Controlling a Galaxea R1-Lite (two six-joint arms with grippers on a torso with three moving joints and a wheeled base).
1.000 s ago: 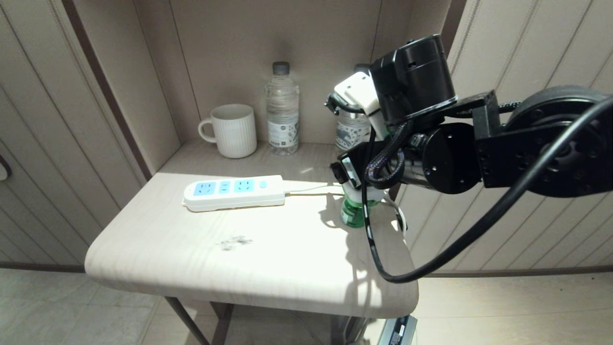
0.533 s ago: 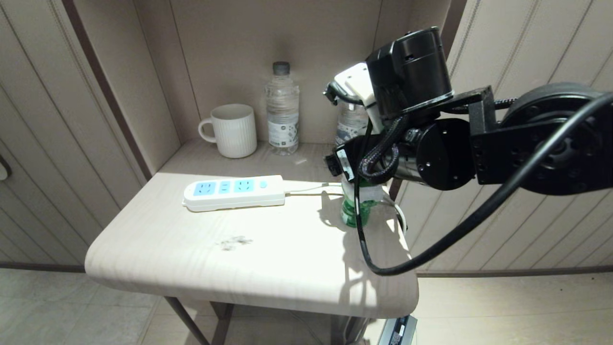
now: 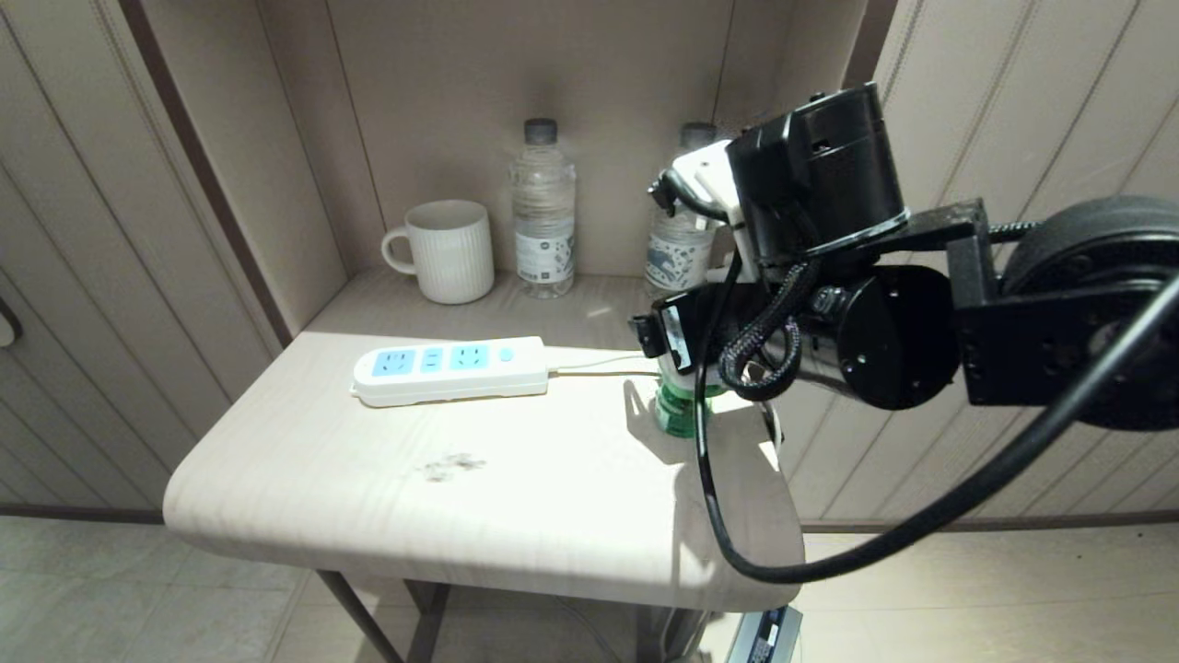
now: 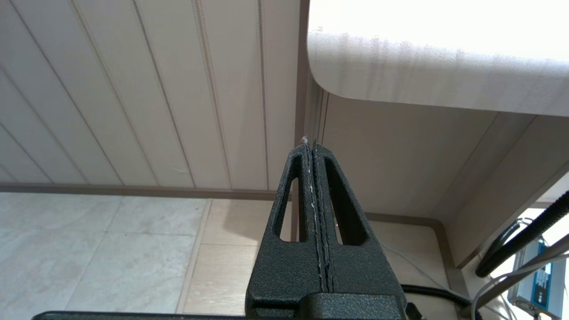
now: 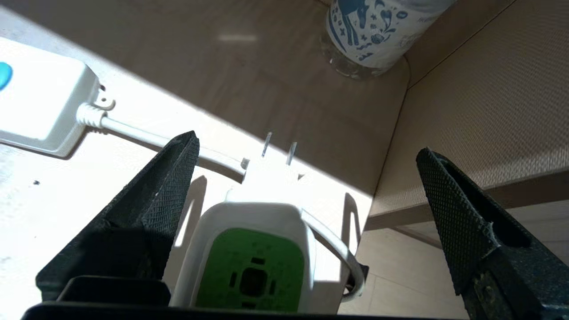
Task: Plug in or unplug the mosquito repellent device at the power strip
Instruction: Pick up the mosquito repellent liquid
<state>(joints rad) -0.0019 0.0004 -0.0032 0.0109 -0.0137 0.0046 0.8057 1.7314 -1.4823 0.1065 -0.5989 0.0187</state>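
standing upright near table's (image 3: 387, 516) right edge: mosquito repellent device (image 5: 251, 249), translucent green bottle, white head with green face, two metal prongs pointing away from camera. right gripper (image 5: 306, 186) spread wide around head, gripping nothing. power strip (image 3: 451, 368) well apart, sockets empty. left gripper (image 4: 311, 146) closed, empty, below table.

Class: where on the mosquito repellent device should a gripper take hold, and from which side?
Probably the white plug head of the mosquito repellent device, from above. It stands upright, its flat sides already between the open right gripper; the prongs stay free.
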